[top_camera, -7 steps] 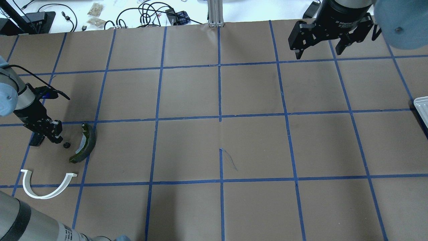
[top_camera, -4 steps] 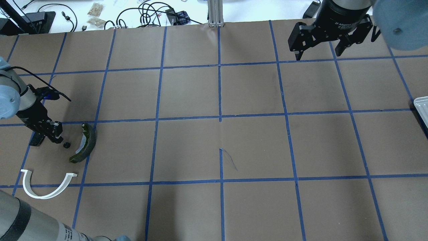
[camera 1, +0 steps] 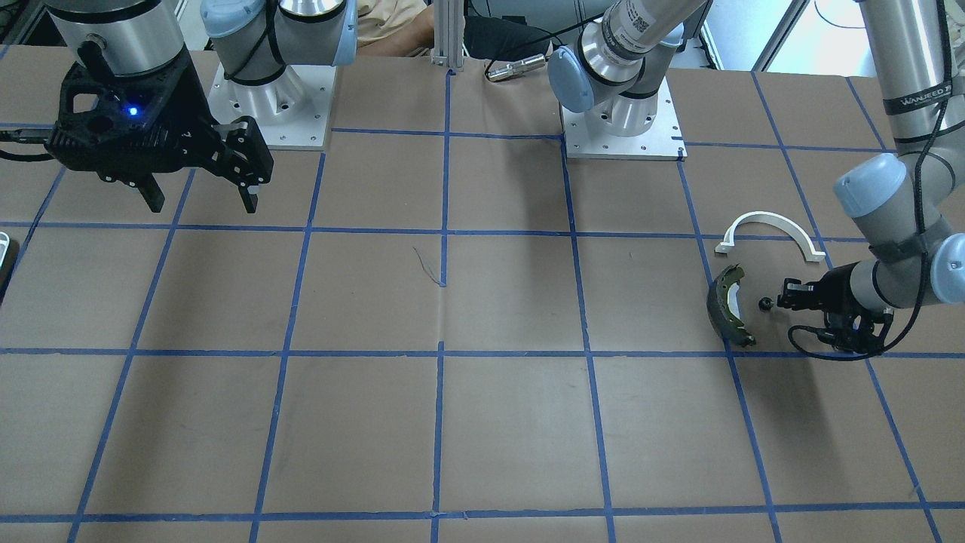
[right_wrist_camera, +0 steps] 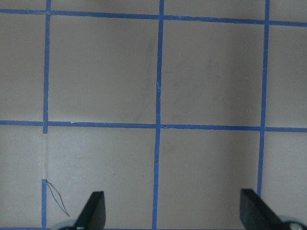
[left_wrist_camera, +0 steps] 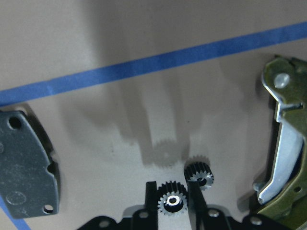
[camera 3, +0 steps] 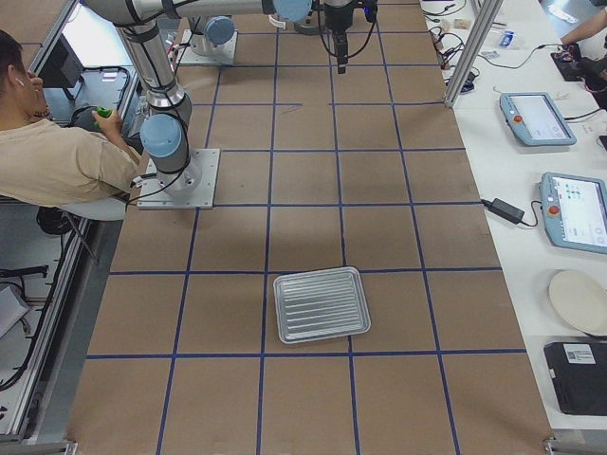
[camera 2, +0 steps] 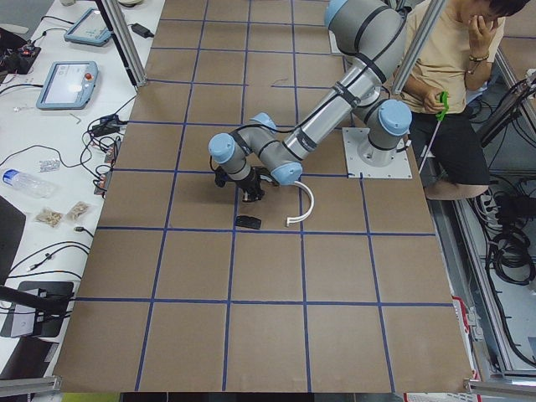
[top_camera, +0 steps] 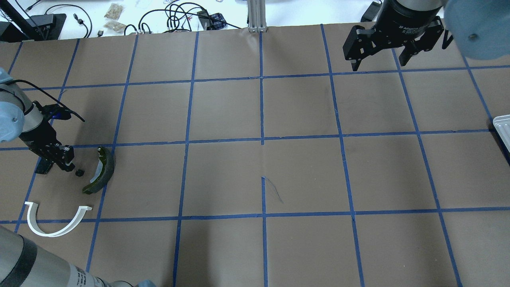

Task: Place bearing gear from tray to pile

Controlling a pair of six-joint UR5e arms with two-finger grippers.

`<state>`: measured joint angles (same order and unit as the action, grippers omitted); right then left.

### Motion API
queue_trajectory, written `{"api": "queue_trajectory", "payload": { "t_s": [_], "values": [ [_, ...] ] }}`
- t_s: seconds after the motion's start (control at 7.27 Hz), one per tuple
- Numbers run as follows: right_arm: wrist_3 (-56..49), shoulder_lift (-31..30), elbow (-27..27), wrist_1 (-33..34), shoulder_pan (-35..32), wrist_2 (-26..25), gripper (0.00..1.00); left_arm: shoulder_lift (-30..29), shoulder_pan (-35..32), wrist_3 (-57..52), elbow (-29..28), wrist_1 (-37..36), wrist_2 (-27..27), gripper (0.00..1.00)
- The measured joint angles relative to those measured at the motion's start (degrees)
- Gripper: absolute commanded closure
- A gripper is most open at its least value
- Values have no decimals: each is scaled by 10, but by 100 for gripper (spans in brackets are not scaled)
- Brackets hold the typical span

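Judging from the bare ribbed metal tray [camera 3: 321, 305] and a twin gear [left_wrist_camera: 199, 173] lying on the brown-papered desk [top_camera: 259, 171], we reckon the carry has not begun yet. We see the small black toothed bearing gear [left_wrist_camera: 172, 201], silver at its hub, pinched in the left gripper [left_wrist_camera: 172, 188] low over the pile [top_camera: 106, 169], between the flat dark pad [left_wrist_camera: 26, 165] and the olive-green curved brake shoe [camera 1: 720, 305]; the right gripper [top_camera: 379, 64] hangs spread and empty, well apart.
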<state>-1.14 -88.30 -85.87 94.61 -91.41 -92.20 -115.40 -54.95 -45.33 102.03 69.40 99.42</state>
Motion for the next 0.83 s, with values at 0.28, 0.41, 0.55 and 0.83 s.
{"api": "queue_trajectory", "payload": {
  "t_s": [0.28,0.41,0.55,0.83],
  "values": [
    [0,1,0,0,0,0,0,-1,5,1,1,1,2,83],
    [0,0,-1,0,0,0,0,-1,6,2,3,1,2,77],
    [0,0,-3,0,0,0,0,0,6,2,9,0,1,62],
    [0,-1,-4,0,0,0,0,1,6,3,16,-1,0,29]
  ]
}}
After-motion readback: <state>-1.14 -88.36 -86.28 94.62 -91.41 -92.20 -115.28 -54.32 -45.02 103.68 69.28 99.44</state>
